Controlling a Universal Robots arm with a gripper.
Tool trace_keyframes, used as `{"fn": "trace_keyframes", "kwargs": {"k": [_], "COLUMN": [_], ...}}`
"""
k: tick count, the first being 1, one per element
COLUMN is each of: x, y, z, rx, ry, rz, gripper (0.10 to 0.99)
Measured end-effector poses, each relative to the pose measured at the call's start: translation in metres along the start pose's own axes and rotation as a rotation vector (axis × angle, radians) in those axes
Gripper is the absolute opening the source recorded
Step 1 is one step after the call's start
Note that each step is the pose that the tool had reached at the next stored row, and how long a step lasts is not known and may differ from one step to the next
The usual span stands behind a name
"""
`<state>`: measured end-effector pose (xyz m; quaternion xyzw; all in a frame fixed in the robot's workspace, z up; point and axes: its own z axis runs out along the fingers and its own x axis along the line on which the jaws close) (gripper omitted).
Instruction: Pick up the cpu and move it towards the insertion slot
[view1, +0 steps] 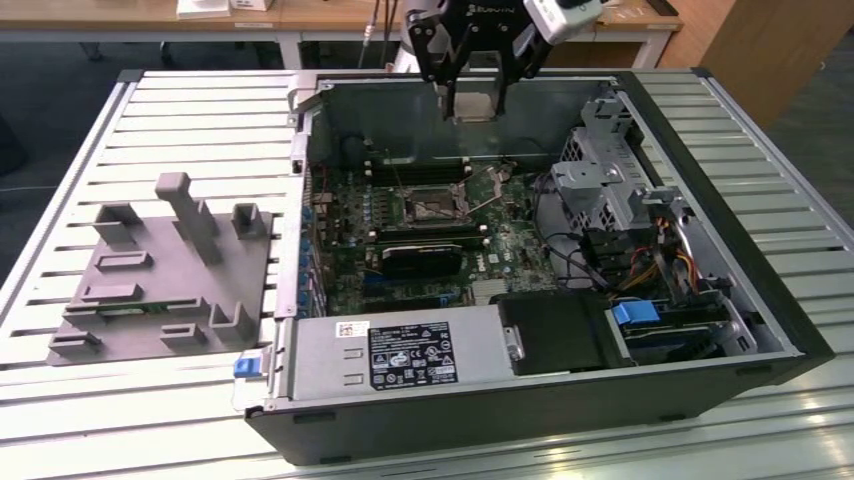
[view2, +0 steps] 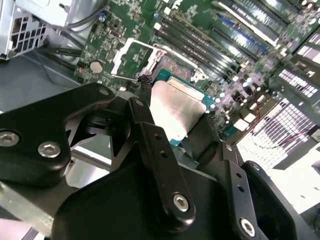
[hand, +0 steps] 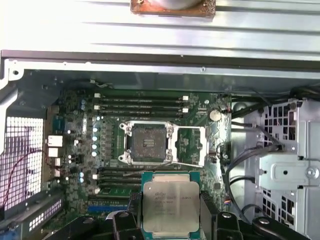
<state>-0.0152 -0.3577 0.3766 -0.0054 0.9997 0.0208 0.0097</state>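
The claw (view1: 474, 100) gripped the cpu (hand: 170, 206) by its edges, its silver top pinched between two black fingers (view2: 141, 111) in both wrist views. The chip hung above the open computer case (view1: 747, 330) near its far wall, clear of the motherboard (hand: 107, 150). The insertion slot (hand: 148, 143) lay open below, metal frame around a dark centre. A grey tray (view1: 160, 285) sat on the slatted tabletop (view1: 200, 110) beside the case.

Cpu (hand: 170, 207): pale silver top, green edge. Slot (hand: 148, 143): shiny frame, dark centre. Board (view1: 350, 215) green. Claw (view2: 175, 127) black. Tray (view1: 167, 275) grey. Bench (view1: 200, 120) pale, w/ slat stripes.
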Motion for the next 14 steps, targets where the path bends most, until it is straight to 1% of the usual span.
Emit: {"fn": "trace_keyframes", "kwargs": {"k": [5, 7, 14], "x": [0.0000, 0.0000, -0.0001], "y": [0.0087, 0.0111, 0.0125], "z": [0.0022, 0.0032, 0.0043], "rx": [0.000, 0.000, 0.000], "ry": [0.0001, 0.0000, 0.0000], "rz": [0.000, 0.000, 0.000], "gripper": [0.541, 0.541, 0.541]}}
